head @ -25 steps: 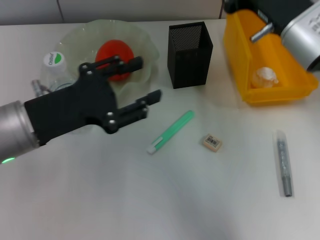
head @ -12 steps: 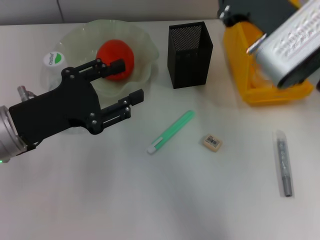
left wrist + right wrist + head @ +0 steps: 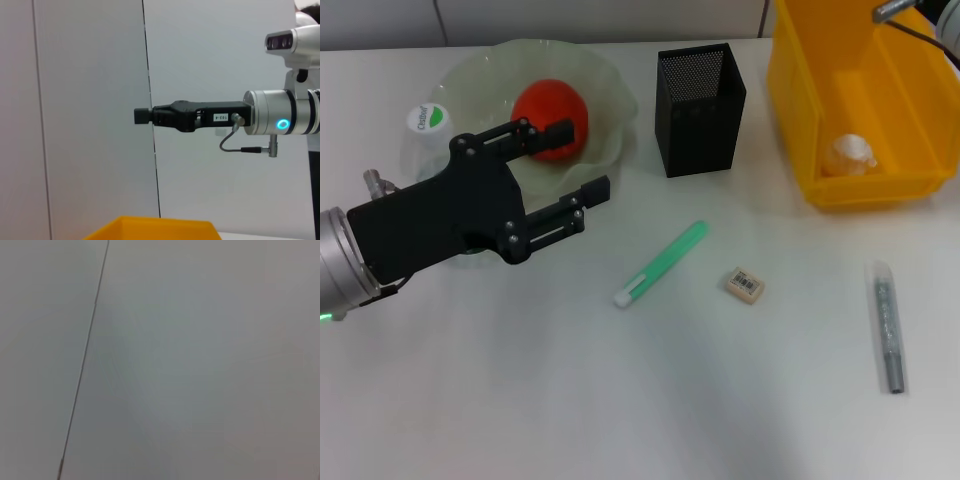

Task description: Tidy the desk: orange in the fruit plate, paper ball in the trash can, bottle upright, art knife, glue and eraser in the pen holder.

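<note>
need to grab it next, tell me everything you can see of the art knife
The art knife is a slim mint-green stick, plastic by its look, with a white tip. It lies flat on the desk, slanted, white tip toward the robot, green end pointing toward the pen holder. Nothing touches it; the eraser lies apart beside it.

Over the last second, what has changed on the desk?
The right arm pulled back from over the trash can, almost out of view. The left gripper, fingers open and empty, drew back slightly beside the fruit plate. Everything on the desk stayed put.
</note>
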You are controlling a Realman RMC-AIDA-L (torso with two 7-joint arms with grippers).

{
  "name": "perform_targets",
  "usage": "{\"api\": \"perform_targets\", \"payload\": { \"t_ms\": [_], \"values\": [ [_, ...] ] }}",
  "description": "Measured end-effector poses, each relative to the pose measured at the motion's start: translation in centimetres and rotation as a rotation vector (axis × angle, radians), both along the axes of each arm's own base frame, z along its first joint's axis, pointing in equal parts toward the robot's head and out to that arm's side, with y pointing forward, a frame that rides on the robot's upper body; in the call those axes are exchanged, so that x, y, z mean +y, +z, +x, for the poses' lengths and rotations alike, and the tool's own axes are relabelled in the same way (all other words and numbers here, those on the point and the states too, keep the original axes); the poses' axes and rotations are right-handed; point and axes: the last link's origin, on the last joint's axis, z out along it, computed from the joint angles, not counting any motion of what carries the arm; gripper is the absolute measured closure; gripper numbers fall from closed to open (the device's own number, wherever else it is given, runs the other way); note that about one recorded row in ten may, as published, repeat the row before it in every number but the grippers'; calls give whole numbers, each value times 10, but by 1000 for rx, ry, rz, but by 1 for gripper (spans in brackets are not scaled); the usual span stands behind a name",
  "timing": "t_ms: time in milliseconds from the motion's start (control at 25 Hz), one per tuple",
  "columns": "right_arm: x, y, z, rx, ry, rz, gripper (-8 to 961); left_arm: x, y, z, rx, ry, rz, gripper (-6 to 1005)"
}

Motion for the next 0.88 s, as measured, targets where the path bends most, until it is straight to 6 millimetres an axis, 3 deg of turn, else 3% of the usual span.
{"api": "perform_targets", "payload": {
  "t_ms": [120, 280, 440, 480, 880],
  "values": [
    [-1, -3, -1, -68, 31, 18, 955, 0, 1, -1, -2, 2, 2, 361],
    [-14, -26, -11, -318, 103, 131, 955, 2, 0, 0, -1, -1, 2, 361],
    [-10, -24, -12, -481, 58, 191, 955, 3, -1, 1, -5, 1, -6, 360],
    [-6, -25, -11, -590, 22, 211, 955, 4, -1, 0, -10, 3, -8, 360],
    [-8, -30, -22, -805, -43, 243, 954, 8, 4, -4, -14, 19, 10, 358]
  ]
}}
